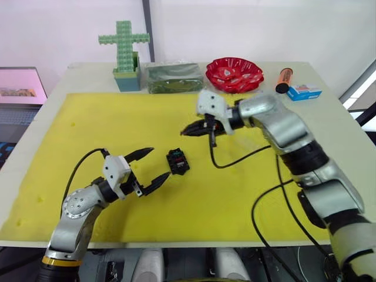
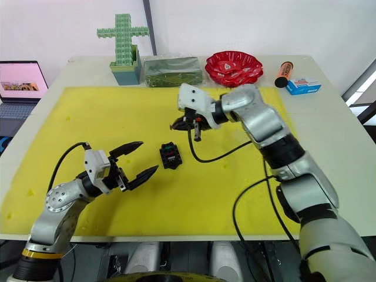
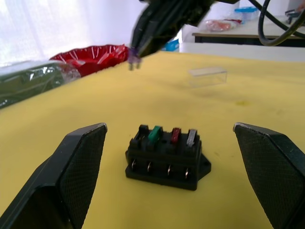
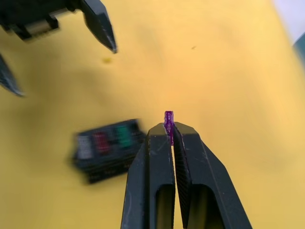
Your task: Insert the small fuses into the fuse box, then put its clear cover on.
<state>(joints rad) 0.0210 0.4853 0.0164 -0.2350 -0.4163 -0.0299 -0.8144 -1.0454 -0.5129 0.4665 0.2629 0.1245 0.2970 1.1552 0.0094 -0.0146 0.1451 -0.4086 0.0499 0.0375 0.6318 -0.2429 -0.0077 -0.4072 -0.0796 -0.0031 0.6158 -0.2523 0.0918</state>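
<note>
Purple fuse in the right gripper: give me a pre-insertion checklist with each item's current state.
1. Purple fuse pinched at the right gripper tips: ok.
2. Green fuse, red fuse and grey fuse seated in the fuse box: ok.
3. One end slot free beside the green fuse: ok.
4. Fuse above that slot: not ok, it is off to one side.
5. Left gripper open, apart from the box: ok.
6. Clear cover lies on the yellow mat: ok.

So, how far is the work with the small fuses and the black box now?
Three small fuses, green, red and grey, already stand in the black plastic fuse box. The right gripper is shut on the purple fuse, held above the yellow mat; one slot looks free. The transparent rectangular cover lies on the mat, not yet fitted. The left gripper waits open beside the box.
</note>
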